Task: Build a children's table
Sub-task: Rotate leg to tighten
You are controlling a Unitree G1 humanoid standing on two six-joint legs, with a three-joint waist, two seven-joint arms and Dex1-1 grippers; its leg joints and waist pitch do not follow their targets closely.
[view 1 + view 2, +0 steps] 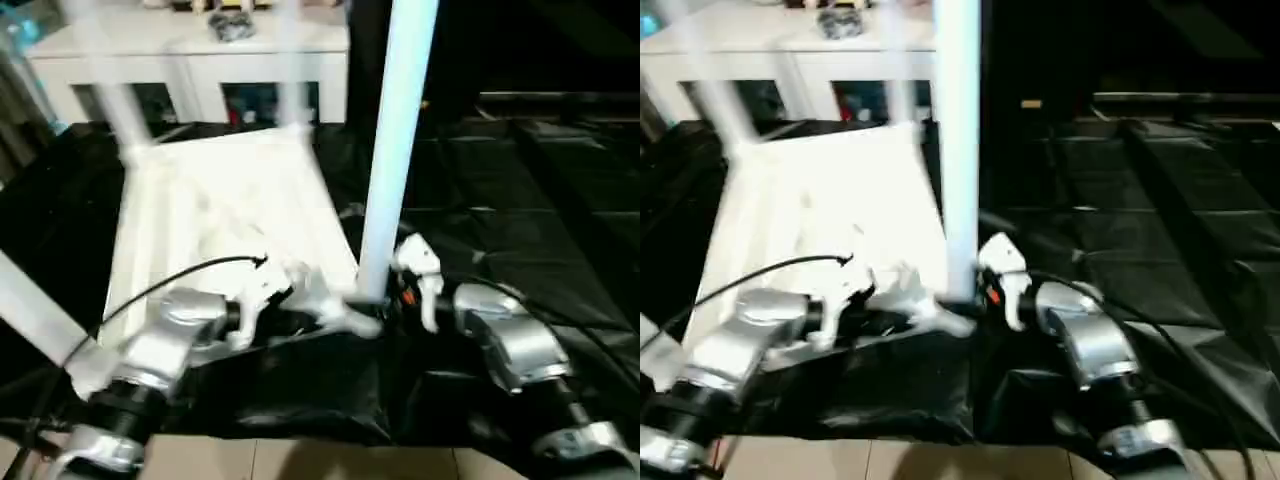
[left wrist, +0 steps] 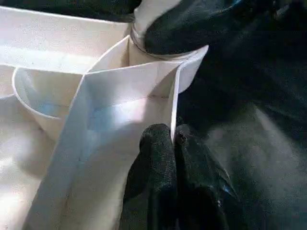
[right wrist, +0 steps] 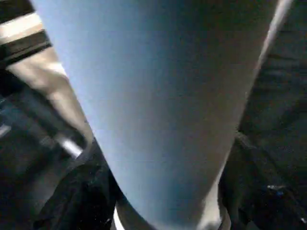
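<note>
The tabletop (image 1: 225,215) lies ribbed underside up on black sheeting (image 1: 520,190), in front of a white cabinet (image 1: 190,60). A leg (image 1: 395,140) stands upright in the near right corner socket (image 2: 158,72). The right pincer (image 1: 385,290) is clamped on this leg's base. The left pincer (image 2: 173,143) is closed together, pinching the tabletop's thin rim beside that socket. Two far legs (image 1: 115,90) rise from the far corners.

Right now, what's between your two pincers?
The upright leg, standing in the tabletop's near corner socket; left pincer pinches the rim beside it. Head views show it.
</note>
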